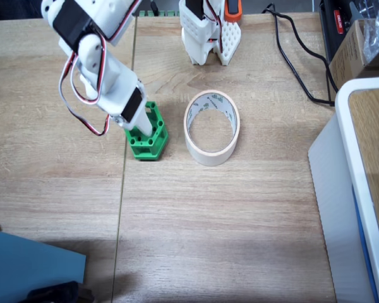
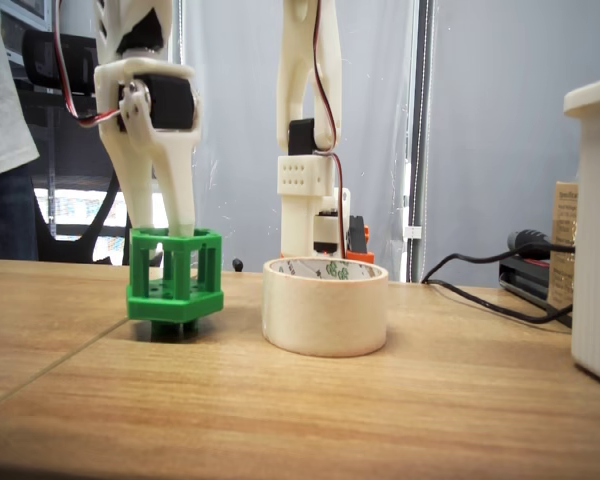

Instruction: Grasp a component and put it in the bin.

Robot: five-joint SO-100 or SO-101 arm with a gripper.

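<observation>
The green hexagonal component [image 1: 150, 140] [image 2: 176, 278] is upright just left of the bin, a cream tape roll [image 1: 211, 128] [image 2: 325, 307] that lies flat with its centre open. My gripper [image 1: 139, 128] [image 2: 166, 234] comes down from above with its white fingers [image 2: 183, 205] set into the component's top, the jaws part open. In a fixed view from the side, the component's underside looks slightly clear of the table, with a shadow beneath it. A narrow gap separates component and bin.
The arm's base [image 1: 208, 38] stands behind the bin. A black cable [image 1: 290, 57] runs at the back right. A large white-edged box [image 1: 360, 158] [image 2: 595, 230] fills the right side. A blue object [image 1: 25, 265] lies at the front left. A person's sleeve [image 2: 0, 100] shows at left.
</observation>
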